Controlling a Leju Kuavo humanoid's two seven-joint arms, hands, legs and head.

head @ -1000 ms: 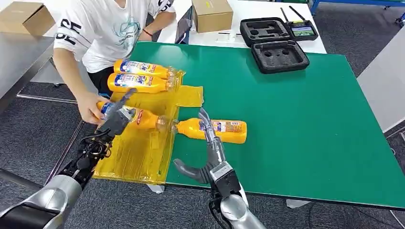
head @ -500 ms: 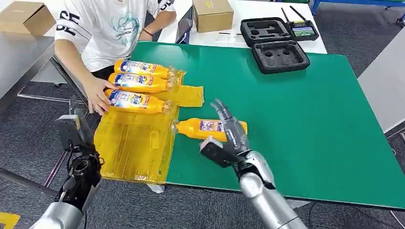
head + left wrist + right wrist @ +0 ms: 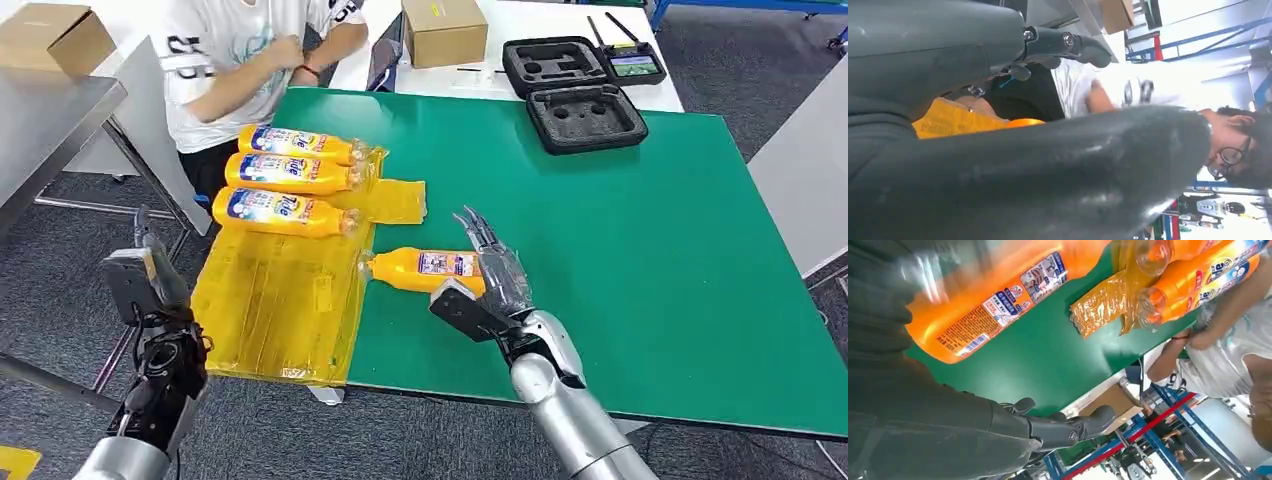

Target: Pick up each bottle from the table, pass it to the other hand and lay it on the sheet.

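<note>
The green table (image 3: 640,250) takes up most of the head view, running from the upper middle down to the lower right. On its left end lies the yellow sheet (image 3: 280,300), reaching from the upper left of centre down to the table's near edge. Three orange bottles (image 3: 285,172) lie side by side across the top of the sheet, caps toward the table's middle. A person (image 3: 240,60) in a white shirt stands at the upper left, hands drawn up to the chest.

The last bottle (image 3: 425,268) lies on its side on bare green just right of the sheet, at the centre of the frame, cap pointing left toward the sheet. The right hand (image 3: 490,285) is raised well above the table, overlapping that bottle's base end only in the head view, fingers spread; it looks not yet closed. The left hand (image 3: 140,275) is raised at the lower left, off the table's edge, fingers apart and holding nothing.

The next step looks like the pick-up. To do it well, the right hand should settle over the labelled body rather than the base, with thumb near and fingers far, then close firmly so the round bottle cannot roll. Leaving the neck end free would give the left hand room to take it.
</note>
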